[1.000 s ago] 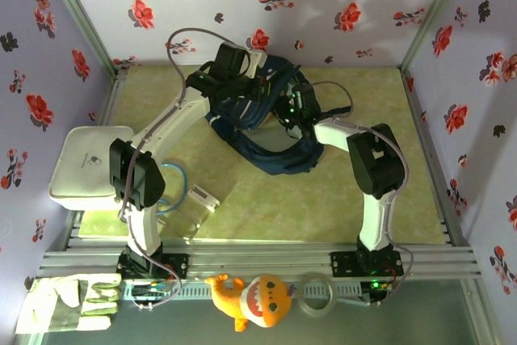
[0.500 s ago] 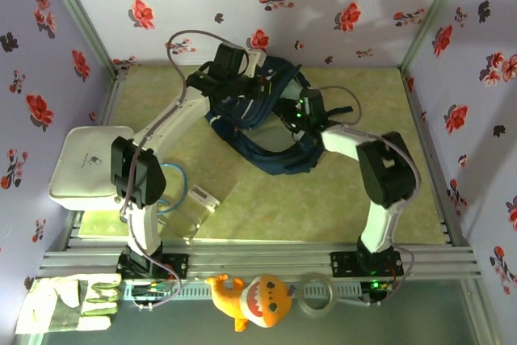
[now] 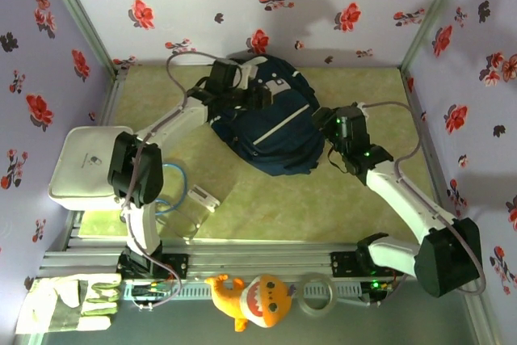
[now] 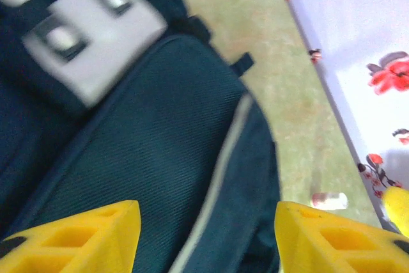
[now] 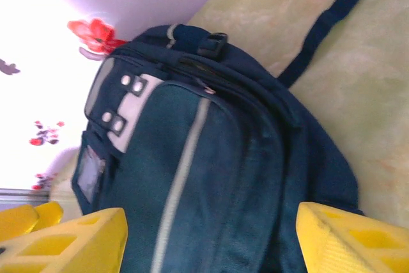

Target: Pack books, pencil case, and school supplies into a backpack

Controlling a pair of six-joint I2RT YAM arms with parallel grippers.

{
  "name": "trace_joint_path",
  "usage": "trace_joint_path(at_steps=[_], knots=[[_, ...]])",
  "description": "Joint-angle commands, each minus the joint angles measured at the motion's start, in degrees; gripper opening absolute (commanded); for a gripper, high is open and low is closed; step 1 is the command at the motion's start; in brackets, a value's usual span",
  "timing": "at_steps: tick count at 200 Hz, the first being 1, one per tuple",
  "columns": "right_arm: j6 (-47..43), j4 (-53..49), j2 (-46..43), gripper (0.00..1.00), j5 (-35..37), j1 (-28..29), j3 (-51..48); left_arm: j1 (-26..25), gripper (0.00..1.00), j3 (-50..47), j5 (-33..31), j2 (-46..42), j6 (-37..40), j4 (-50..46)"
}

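top external view: the backpack point(image 3: 275, 131) lies flat on the counter point(image 3: 323, 199), front pocket up, between the two arms. left wrist view: the left fingers point(image 4: 70, 238) stand apart and grip nothing. the pocket fabric and its white trim line point(image 4: 223, 158) pass just below and between them, and the grey patch point(image 4: 89, 36) lies ahead. right wrist view: the right fingers point(image 5: 70, 241) are likewise spread wide and empty. the whole bag is ahead of them, and one dark strap point(image 5: 326, 23) trails on the counter beyond it.

we judge that the bag needs no hold here, since it rests on its broad back and cannot tip. each set of fingers flanks one side of it, which we read as a placing that lets either arm reach a zip or a strap. the main opening appears closed, though we cannot tell whether the zip is fully drawn. we take the packing to be near its end.
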Motion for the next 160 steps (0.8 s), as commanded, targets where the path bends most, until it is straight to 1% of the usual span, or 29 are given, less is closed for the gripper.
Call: trace_joint_path(at_steps=[1,31,55,80,103,129,160], knots=[[-4.34,-6.07,1.78,0.72,1.33,1.16,2.3,5.07,0.58,-7.65,0.51,-4.81,-7.28,7.64],[-5.07,-6.02,5.91,0.74,-0.17,3.89,4.58,11.04,0.58,-20.03,0.09,-7.76,-14.6,13.84],[-3.58,-3.91,9.28,0.74,-1.34,5.66,5.18,12.69,0.56,-25.49,0.14,-8.72,-16.8,17.01],[-3.18,-2.67,12.98,0.73,-3.7,7.28,6.73,12.73,0.55,-26.31,1.68,-7.64,-17.09,18.13],[-2.26,-2.06,15.42,0.72,-3.95,8.82,7.44,12.77,0.51,-26.07,3.28,-5.65,-18.42,20.09],[-1.53,-0.32,16.86,0.72,-4.32,9.06,6.9,12.62,0.48,-25.79,4.49,-3.61,-20.04,21.32],[-3.66,-0.38,18.87,0.72,-4.65,8.97,8.94,12.48,0.48,-25.95,4.55,-2.18,-21.1,21.38]])
